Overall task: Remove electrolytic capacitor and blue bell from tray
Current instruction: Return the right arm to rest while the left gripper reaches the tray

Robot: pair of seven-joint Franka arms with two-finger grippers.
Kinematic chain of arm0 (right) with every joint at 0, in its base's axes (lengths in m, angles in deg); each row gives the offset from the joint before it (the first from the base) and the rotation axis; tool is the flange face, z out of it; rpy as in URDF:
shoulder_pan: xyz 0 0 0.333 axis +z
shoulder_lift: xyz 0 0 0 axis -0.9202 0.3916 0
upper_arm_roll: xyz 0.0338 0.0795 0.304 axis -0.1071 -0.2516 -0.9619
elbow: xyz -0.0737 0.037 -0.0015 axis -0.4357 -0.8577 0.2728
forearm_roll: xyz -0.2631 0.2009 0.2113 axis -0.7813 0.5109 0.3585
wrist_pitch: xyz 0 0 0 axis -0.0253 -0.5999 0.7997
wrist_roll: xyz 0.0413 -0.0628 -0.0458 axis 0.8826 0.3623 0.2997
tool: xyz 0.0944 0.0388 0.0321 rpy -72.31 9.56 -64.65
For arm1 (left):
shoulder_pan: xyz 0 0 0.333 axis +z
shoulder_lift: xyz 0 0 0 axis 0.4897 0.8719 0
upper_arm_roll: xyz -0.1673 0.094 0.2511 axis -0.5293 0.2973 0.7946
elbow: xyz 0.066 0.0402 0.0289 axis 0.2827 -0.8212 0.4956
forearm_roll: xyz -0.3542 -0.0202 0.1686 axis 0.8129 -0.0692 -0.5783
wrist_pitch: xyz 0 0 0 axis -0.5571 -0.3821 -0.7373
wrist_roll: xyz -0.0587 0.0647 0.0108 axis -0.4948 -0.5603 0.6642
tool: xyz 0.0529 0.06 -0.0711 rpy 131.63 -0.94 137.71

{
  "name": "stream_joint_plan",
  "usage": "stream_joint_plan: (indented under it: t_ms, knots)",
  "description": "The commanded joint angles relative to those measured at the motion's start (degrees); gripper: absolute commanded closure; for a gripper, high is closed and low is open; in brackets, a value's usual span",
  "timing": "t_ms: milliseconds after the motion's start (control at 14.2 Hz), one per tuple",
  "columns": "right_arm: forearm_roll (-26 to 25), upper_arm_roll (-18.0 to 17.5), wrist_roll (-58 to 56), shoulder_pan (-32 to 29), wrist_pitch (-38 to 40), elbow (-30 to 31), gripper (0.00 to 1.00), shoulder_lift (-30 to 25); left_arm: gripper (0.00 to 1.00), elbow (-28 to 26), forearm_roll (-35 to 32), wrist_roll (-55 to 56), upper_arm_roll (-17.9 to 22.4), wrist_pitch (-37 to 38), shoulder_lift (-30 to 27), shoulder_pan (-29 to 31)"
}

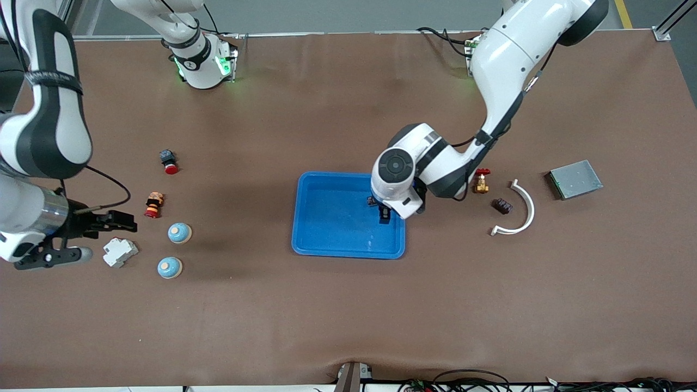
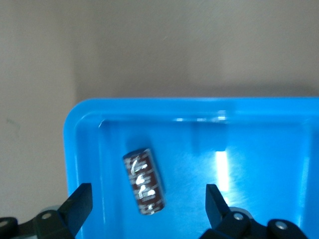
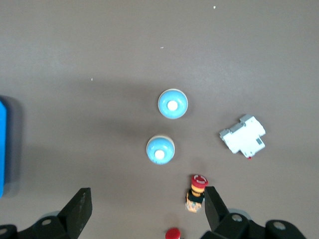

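Observation:
A dark brown capacitor (image 2: 144, 180) lies in a corner of the blue tray (image 1: 348, 253), at the left arm's end of it; it shows small in the front view (image 1: 371, 201). My left gripper (image 2: 148, 206) hangs just over it, open, with the fingers well apart and not touching it; in the front view it is over the tray (image 1: 384, 214). Two blue bells (image 1: 179, 233) (image 1: 169, 267) stand on the table toward the right arm's end. My right gripper (image 1: 92, 239) is open and empty, up in the air beside them. The right wrist view shows both bells (image 3: 172, 104) (image 3: 160, 149).
A second brown capacitor (image 1: 501, 206), a red-handled brass valve (image 1: 481, 182), a white curved piece (image 1: 515, 186) and a grey metal box (image 1: 575, 179) lie toward the left arm's end. A white breaker (image 1: 120, 252) and two red push buttons (image 1: 154, 204) (image 1: 169, 161) lie near the bells.

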Motion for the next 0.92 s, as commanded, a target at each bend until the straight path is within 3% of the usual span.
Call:
stream_joint_plan:
  t_ms: [0,212,565,635,706,776,847]
  knots:
    - [-0.02,-0.17,0.33,-0.56,2.79,-0.35,0.00,-3.46,0.00,1.13,-0.22,1.31,0.97,-0.57,1.77,-1.89]
    - [-0.02,0.71,4.55,-0.47,8.48,-0.34,0.00,-8.04,0.00,1.12,-0.22,2.18,2.19,-3.81,2.74,-2.51]
    - [-0.36,3.25,3.77,-0.47,14.13,-0.43,0.00,-14.02,0.19,1.12,-0.22,2.37,6.94,-5.05,4.50,-8.04]
    - [-2.37,3.43,3.85,-0.21,14.22,-1.39,0.00,-14.11,0.35,1.12,-0.30,1.93,6.94,-5.05,4.59,-8.14]
    - [-5.26,3.00,3.86,-0.12,14.48,-2.62,0.00,-14.11,0.55,1.21,-0.48,1.58,6.94,-5.05,4.50,-8.14]
    - [-5.72,2.91,3.86,-0.21,16.05,-2.72,0.00,-14.72,0.81,1.30,-0.48,1.49,6.94,-5.05,4.41,-8.05]
    - [-5.73,2.99,3.86,-0.21,17.46,-2.72,0.00,-15.60,1.00,1.30,-0.39,1.05,6.94,-5.05,4.15,-7.96]
